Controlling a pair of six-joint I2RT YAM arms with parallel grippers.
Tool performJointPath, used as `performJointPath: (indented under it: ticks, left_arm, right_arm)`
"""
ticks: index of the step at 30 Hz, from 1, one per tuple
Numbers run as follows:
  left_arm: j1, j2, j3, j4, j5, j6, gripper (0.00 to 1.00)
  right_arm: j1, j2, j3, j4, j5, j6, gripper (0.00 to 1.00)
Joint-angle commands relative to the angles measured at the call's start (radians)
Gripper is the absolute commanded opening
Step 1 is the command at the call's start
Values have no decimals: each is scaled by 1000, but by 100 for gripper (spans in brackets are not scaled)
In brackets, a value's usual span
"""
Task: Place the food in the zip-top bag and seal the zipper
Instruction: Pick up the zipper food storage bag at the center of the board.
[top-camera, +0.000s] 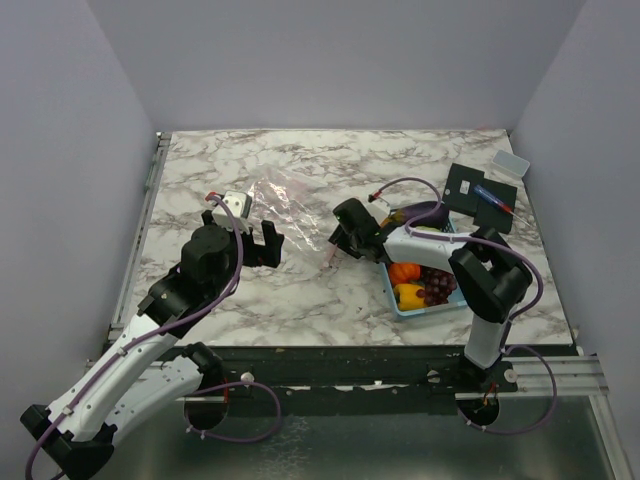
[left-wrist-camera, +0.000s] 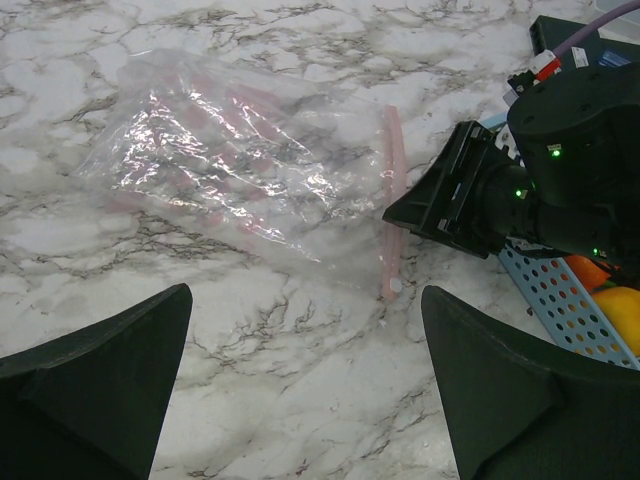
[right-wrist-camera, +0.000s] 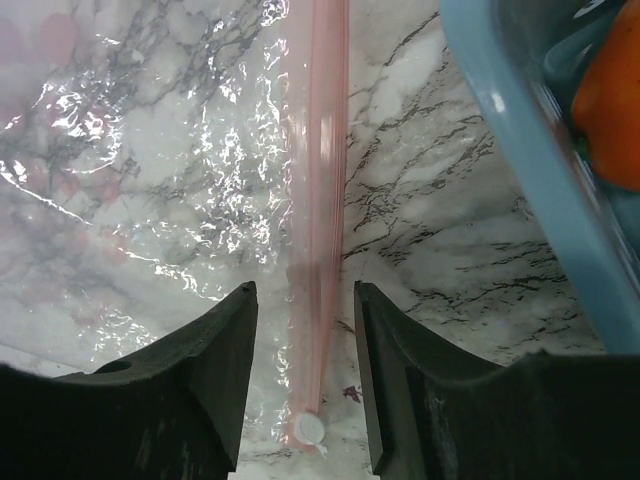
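Clear crinkly zip-top bag (top-camera: 285, 205) is lying flat mid-table | pinkish-red zipper strip (right-wrist-camera: 318, 200) is passing between parted fingers of right gripper (right-wrist-camera: 305, 295), unclamped | left gripper (left-wrist-camera: 305, 300) is hovering nearside, spread wide | toy produce (top-camera: 418, 283) is sitting in light-blue perforated basket (top-camera: 393, 295), right

No legible text, label, brand, number or sign in any view. None to be read on the bag (top-camera: 281, 200), the basket (top-camera: 394, 298), or the black plate (top-camera: 470, 185) at upper right.
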Motion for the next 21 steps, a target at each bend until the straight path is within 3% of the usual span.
performJointPath:
  ticks: [1, 12, 21]
  left_arm:
    - [5, 2, -8, -5, 12, 11, 99]
    - [5, 8, -7, -4, 10, 15, 99]
    - [6, 15, -8, -5, 7, 14, 99]
  right_arm:
    - [-11, 18, -11, 46, 24, 6, 48]
    - [-24, 47, -9, 69, 7, 1, 43]
    - [-32, 60, -27, 99, 2, 2, 33]
